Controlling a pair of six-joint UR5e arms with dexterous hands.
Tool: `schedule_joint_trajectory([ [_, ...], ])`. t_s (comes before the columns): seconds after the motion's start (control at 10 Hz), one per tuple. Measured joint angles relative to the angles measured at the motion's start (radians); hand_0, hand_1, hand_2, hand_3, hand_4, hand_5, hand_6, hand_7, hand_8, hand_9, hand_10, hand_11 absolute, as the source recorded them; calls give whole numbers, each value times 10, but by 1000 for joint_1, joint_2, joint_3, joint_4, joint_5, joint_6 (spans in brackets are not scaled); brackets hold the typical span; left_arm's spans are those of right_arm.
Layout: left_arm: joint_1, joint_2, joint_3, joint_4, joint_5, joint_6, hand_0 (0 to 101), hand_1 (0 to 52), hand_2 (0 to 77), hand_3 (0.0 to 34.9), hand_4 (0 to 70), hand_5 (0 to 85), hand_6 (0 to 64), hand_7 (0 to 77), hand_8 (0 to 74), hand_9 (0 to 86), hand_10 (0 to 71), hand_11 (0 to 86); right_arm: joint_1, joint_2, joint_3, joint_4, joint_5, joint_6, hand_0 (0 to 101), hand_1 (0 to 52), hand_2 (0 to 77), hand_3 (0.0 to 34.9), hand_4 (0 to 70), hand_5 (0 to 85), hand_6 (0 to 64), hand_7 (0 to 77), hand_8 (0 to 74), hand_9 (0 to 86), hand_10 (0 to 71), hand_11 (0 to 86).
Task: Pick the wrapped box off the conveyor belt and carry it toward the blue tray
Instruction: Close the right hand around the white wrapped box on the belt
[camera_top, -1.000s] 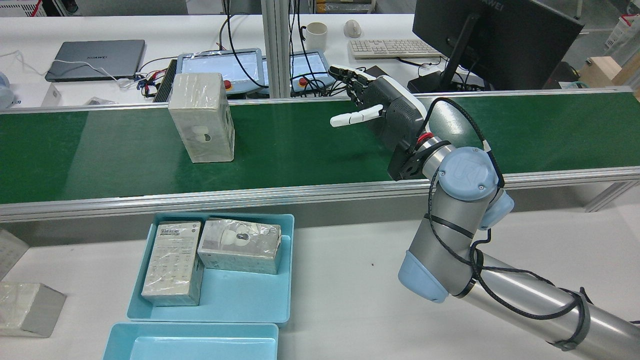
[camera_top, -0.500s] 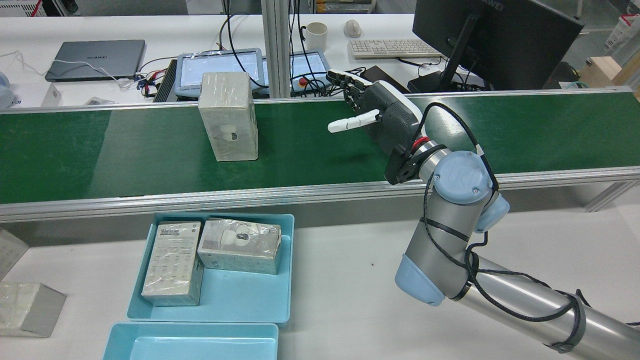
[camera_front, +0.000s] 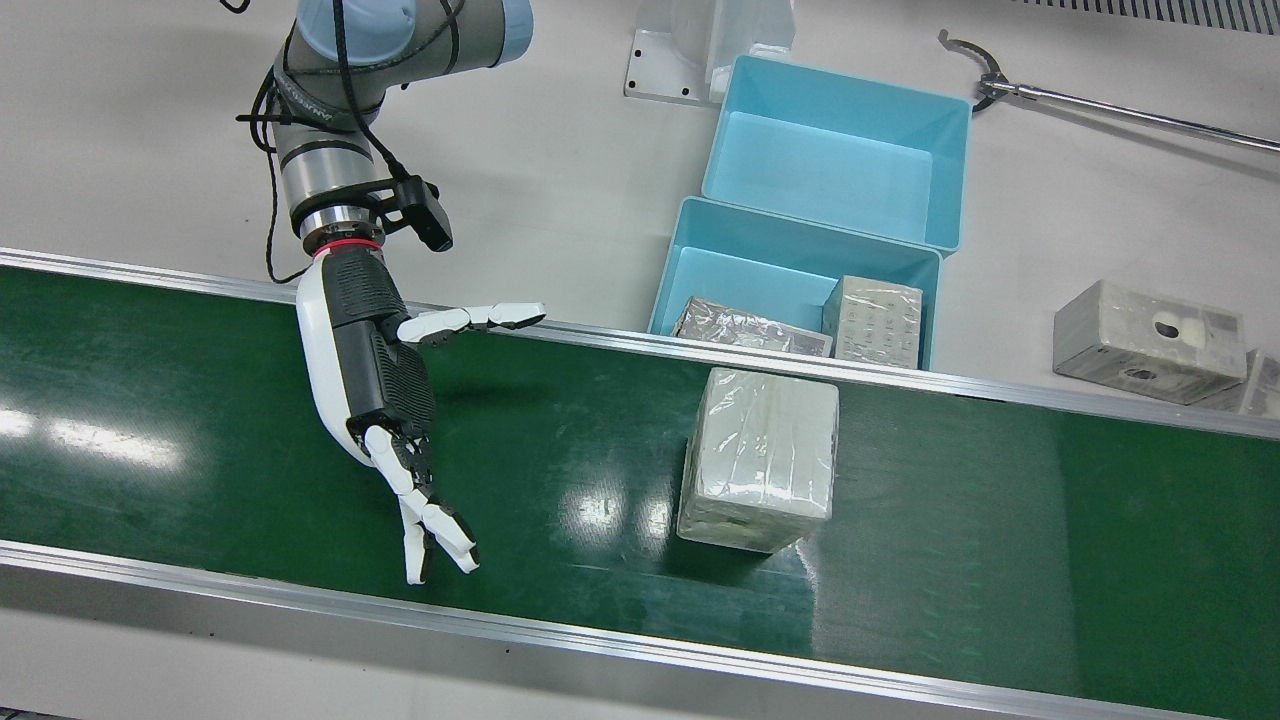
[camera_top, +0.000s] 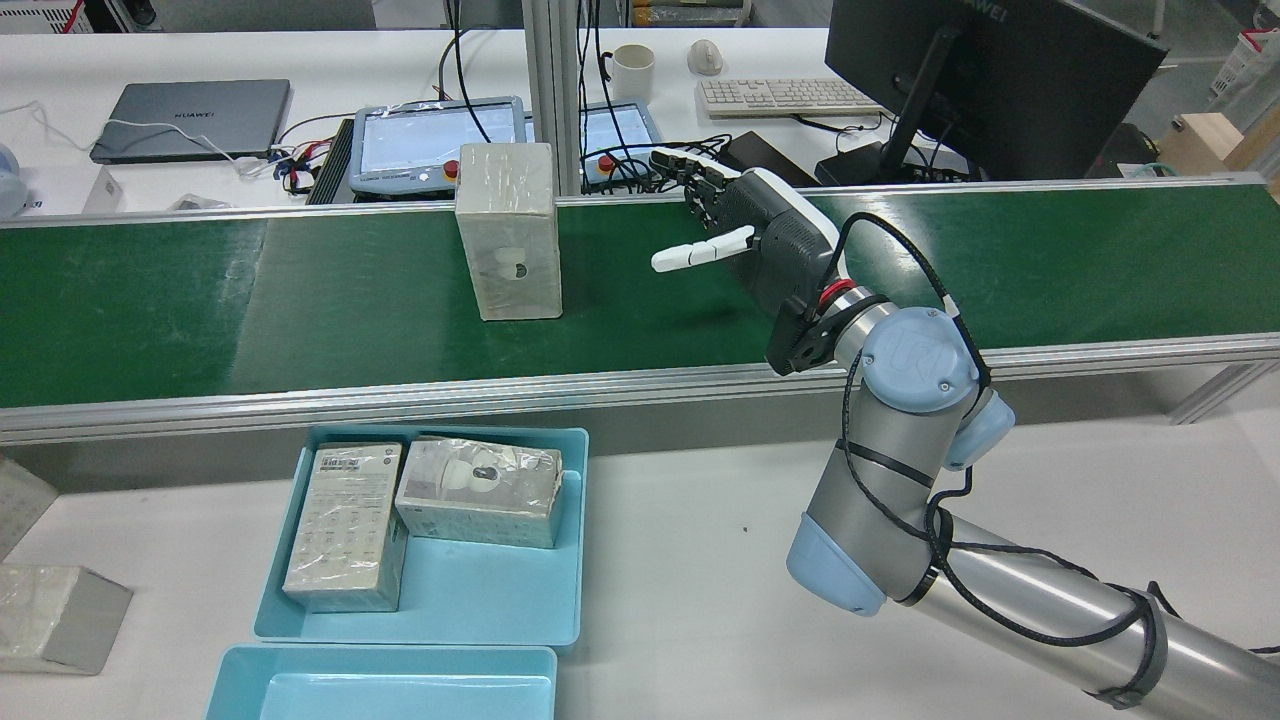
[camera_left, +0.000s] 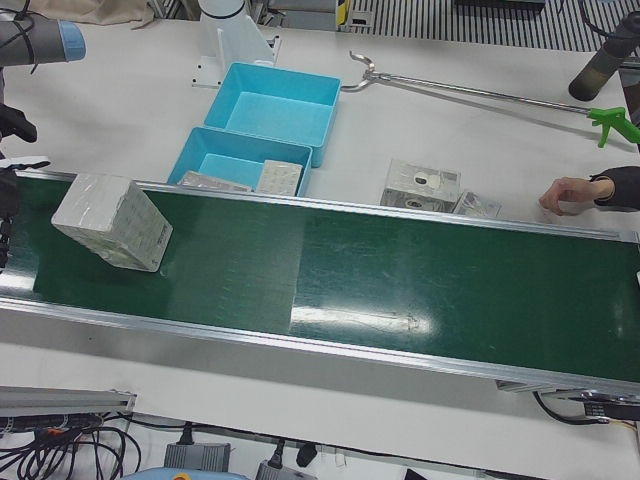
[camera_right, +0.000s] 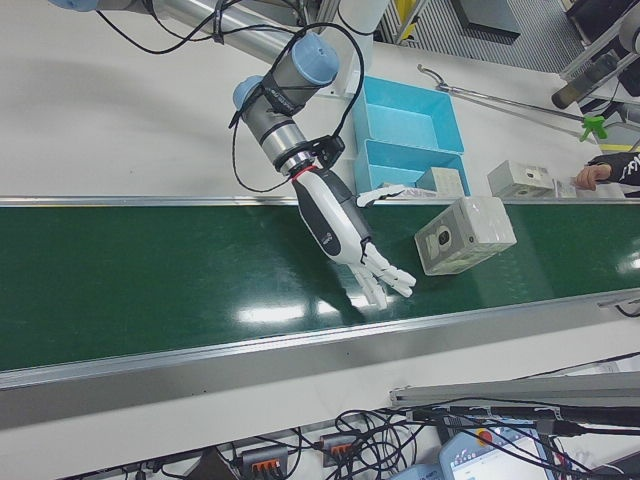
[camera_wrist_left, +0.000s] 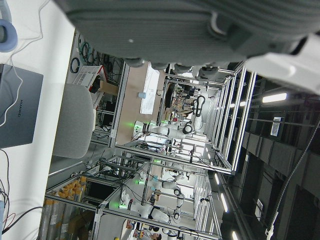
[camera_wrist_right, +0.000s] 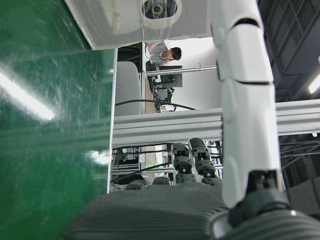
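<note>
Pre-grasp: right hand (camera_front: 375, 385) fingers (camera_front: 440, 530) spread wide, empty, beside wrapped box (camera_front: 758, 472) on conveyor belt (camera_front: 1000, 520); next, close around box.

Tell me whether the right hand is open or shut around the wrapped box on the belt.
Open. The right hand hangs over the belt with fingers spread, and a strip of bare green separates it from the wrapped box.
</note>
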Motion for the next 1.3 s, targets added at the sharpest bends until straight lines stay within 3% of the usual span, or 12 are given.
schedule_joint_trajectory([
  [0.2,0,0,0,0,0,0,0,0,11,0,0,11,5,5,5,5,0,5,-1,1,-9,6,0,-2,502,180,98,0,87,120,33,44,0,16,0,5],
  [0.6,0,0,0,0,0,0,0,0,11,0,0,11,5,5,5,5,0,5,-4,2,-40,65,-2,-6,500,180,98,0,87,120,33,44,0,16,0,5],
  [1.2,0,0,0,0,0,0,0,0,11,0,0,11,5,5,5,0,5,5,-9,5,-51,71,-2,-7,502,180,120,0,104,131,33,49,0,16,0,5],
  [1.3,0,0,0,0,0,0,0,0,11,0,0,11,5,5,5,0,5,5,-10,5,-52,71,-3,-7,502,202,147,0,115,158,49,87,0,16,0,5],
])
